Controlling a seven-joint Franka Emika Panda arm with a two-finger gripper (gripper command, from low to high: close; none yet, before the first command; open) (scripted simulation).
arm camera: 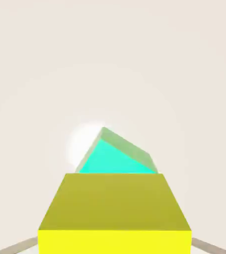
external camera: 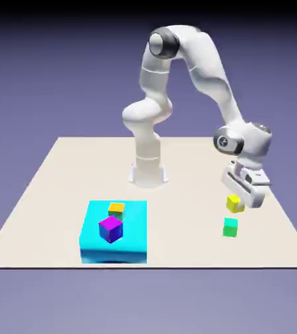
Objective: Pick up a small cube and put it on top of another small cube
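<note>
The small yellow cube (external camera: 234, 203) hangs above the table at the exterior view's right, with my gripper (external camera: 239, 201) shut on it. In the hand view the yellow cube (arm camera: 114, 213) fills the bottom middle, and a grey fingertip (arm camera: 209, 246) shows at each lower corner beside it. The small green cube (external camera: 230, 227) rests on the table just in front of and below the yellow one. From the hand, the green cube (arm camera: 117, 156) peeks out right beyond the yellow cube's far edge, turned at an angle.
A big flat cyan block (external camera: 92, 244) lies at the exterior view's left front. On it stand a larger purple cube (external camera: 110, 229) and an orange-yellow cube (external camera: 116, 209). The robot's base (external camera: 148, 173) rises at the table's far middle.
</note>
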